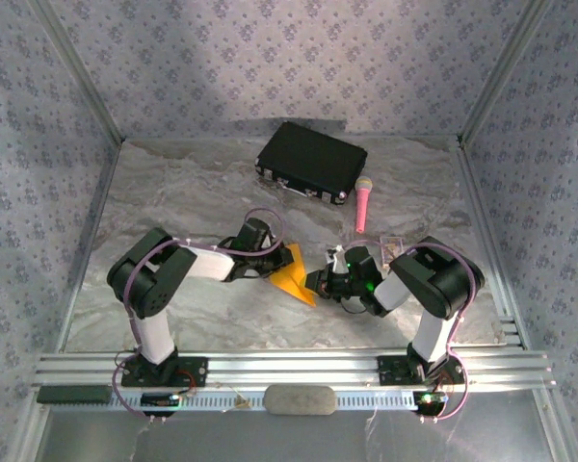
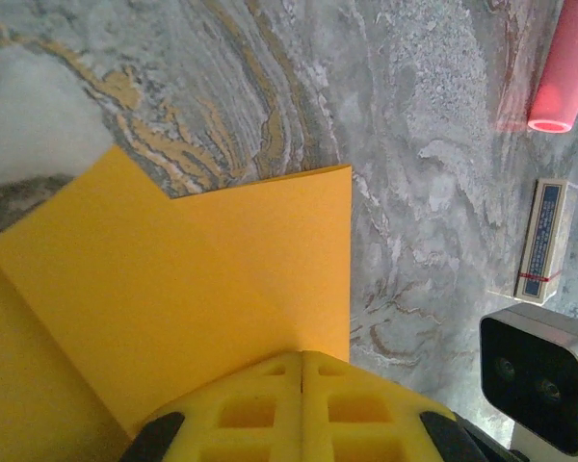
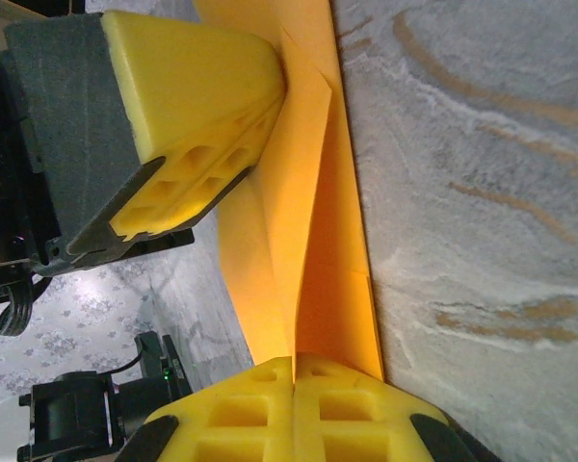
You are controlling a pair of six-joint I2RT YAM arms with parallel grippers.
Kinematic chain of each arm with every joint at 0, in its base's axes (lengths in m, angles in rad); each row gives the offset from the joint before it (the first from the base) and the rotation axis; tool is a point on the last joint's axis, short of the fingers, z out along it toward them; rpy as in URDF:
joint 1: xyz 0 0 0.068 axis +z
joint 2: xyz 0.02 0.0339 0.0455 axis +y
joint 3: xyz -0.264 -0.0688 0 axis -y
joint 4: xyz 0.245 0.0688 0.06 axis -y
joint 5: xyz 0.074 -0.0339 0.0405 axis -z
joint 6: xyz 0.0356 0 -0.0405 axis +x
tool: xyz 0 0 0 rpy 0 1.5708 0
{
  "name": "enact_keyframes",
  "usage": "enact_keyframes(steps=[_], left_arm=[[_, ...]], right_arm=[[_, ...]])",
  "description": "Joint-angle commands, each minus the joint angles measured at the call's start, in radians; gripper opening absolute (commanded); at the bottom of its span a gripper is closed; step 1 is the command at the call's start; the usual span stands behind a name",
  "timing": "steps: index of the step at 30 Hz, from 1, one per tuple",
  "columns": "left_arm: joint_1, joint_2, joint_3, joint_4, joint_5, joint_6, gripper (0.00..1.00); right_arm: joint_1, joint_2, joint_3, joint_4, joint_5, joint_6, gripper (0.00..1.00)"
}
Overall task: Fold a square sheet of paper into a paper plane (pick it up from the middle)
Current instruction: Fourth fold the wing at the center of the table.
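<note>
**A:** Reading the left pincer [image 2: 301, 371] as pressed together on the square sheet of paper [image 2: 222, 289]; we see no gap between its yellow pads. The paper spreads ahead of the tips and off to their left, folded, its right edge running straight out just right of the tips.

**B:** Agreed. Right pincer [image 3: 294, 371] matches: pads pressed together, pinching the opposite end. From its wrist we see the creased paper standing on edge straight ahead, with the left pincer clamped on it ahead and to the left. Table [image 3: 482, 192] lies right of the tips there; we cannot tell whether paper and table touch.

**A:** From above we put the paper directly between the two pincers.

**B:** Ahead-right of the left pincer we see a small box [image 2: 542, 241], and a pink microphone [image 2: 564, 67] beyond it. Black case [image 1: 311, 162] sits farther out past both pincers.
</note>
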Motion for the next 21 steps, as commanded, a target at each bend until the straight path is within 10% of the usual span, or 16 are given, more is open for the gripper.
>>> enact_keyframes(steps=[1,21], left_arm=[[0.027,0.027,-0.048,-0.061,-0.048,-0.015,0.00],[0.031,0.022,-0.066,-0.022,-0.026,-0.014,0.00]], right_arm=[[0.000,0.009,-0.001,-0.153,0.049,-0.025,0.05],[0.034,-0.156,0.040,-0.476,0.041,-0.194,0.20]])
